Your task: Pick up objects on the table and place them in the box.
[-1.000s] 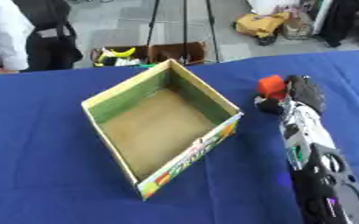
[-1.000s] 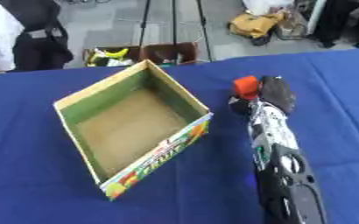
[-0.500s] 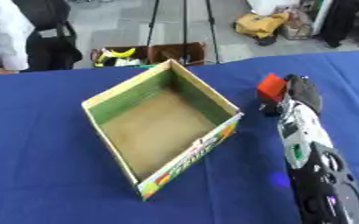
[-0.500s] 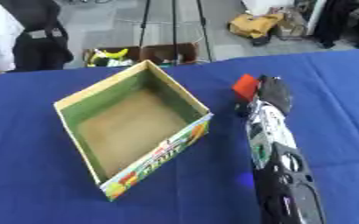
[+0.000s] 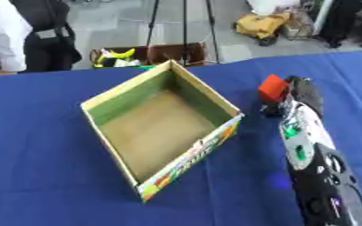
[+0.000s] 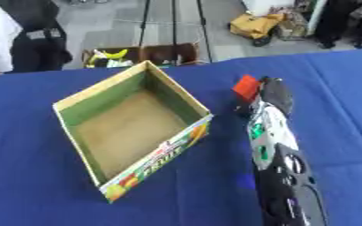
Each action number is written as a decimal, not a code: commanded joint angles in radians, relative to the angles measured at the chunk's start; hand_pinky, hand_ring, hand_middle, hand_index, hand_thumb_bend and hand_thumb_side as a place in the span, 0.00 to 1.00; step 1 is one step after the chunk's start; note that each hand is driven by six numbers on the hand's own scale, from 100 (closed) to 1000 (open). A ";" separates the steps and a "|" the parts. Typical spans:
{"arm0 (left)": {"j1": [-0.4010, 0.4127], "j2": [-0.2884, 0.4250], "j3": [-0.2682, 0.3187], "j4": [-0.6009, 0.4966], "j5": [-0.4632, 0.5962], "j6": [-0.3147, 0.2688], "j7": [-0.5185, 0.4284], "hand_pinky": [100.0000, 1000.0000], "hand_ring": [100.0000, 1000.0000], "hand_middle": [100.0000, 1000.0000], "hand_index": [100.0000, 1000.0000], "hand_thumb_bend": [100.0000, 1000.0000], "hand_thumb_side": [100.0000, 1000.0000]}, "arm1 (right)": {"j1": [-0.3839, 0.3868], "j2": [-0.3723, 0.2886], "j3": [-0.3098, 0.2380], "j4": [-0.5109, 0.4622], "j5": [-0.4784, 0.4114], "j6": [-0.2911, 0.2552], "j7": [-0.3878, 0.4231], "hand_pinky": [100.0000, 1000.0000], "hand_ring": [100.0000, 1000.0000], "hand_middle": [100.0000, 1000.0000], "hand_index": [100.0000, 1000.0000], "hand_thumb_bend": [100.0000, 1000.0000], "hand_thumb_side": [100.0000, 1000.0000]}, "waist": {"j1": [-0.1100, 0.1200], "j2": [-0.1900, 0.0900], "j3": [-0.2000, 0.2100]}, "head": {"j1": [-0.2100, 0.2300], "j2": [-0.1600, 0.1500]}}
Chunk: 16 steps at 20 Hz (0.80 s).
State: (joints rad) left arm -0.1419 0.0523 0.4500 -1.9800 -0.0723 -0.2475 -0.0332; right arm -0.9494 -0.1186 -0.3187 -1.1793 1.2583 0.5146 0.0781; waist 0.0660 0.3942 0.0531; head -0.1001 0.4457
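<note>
An open cardboard box (image 5: pixel 162 130) with a green inner wall and a printed fruit side sits on the blue table (image 5: pixel 45 176), with nothing inside. My right arm reaches up from the lower right corner. To the right of the box, my right hand (image 5: pixel 304 91) shows its dark back, with its fingers curled down beside a small red block (image 5: pixel 273 87). The block shows at the hand's left edge, and a dark thumb tip lies just below it. The block's underside is hidden. My left hand is in no view.
The table's far edge (image 5: pixel 215 66) runs behind the box. Beyond it stand a tripod (image 5: pixel 186 26), a brown crate of yellow things (image 5: pixel 130 55) and a person in a white top. Bare blue cloth lies left of and in front of the box.
</note>
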 commanded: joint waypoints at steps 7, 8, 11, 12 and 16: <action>-0.003 0.020 0.000 -0.020 -0.002 0.004 -0.001 0.37 0.53 0.62 0.91 0.45 0.91 | -0.021 -0.003 0.033 -0.098 -0.080 -0.025 0.019 0.11 0.36 0.30 0.44 0.14 0.08 | 0.001 -0.030 -0.007 | -0.004 -0.010; -0.003 0.021 0.000 -0.020 -0.002 0.004 -0.001 0.37 0.53 0.62 0.91 0.45 0.91 | -0.022 -0.003 0.037 -0.107 -0.087 -0.027 0.020 0.11 0.35 0.30 0.44 0.15 0.09 | 0.001 -0.031 -0.008 | -0.004 -0.009; -0.003 0.021 0.000 -0.020 -0.002 0.005 0.000 0.37 0.53 0.62 0.91 0.45 0.91 | -0.022 -0.002 0.041 -0.120 -0.097 -0.028 0.024 0.11 0.35 0.30 0.44 0.15 0.09 | 0.001 -0.031 -0.008 | -0.004 -0.009; -0.002 0.021 0.000 -0.020 -0.002 0.005 0.000 0.37 0.53 0.62 0.91 0.45 0.91 | -0.025 -0.002 0.045 -0.126 -0.100 -0.030 0.024 0.10 0.35 0.29 0.43 0.16 0.11 | 0.000 -0.032 -0.008 | -0.005 -0.009; -0.003 0.022 0.000 -0.020 -0.002 0.007 -0.001 0.37 0.53 0.62 0.91 0.45 0.90 | -0.034 -0.001 0.061 -0.171 -0.131 -0.042 0.028 0.10 0.34 0.28 0.43 0.16 0.13 | -0.002 -0.035 -0.011 | -0.004 -0.008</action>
State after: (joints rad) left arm -0.1419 0.0527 0.4478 -1.9800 -0.0723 -0.2437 -0.0340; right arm -0.9562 -0.1107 -0.2667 -1.3134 1.1390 0.4786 0.1065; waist 0.0653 0.3870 0.0415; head -0.1029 0.4460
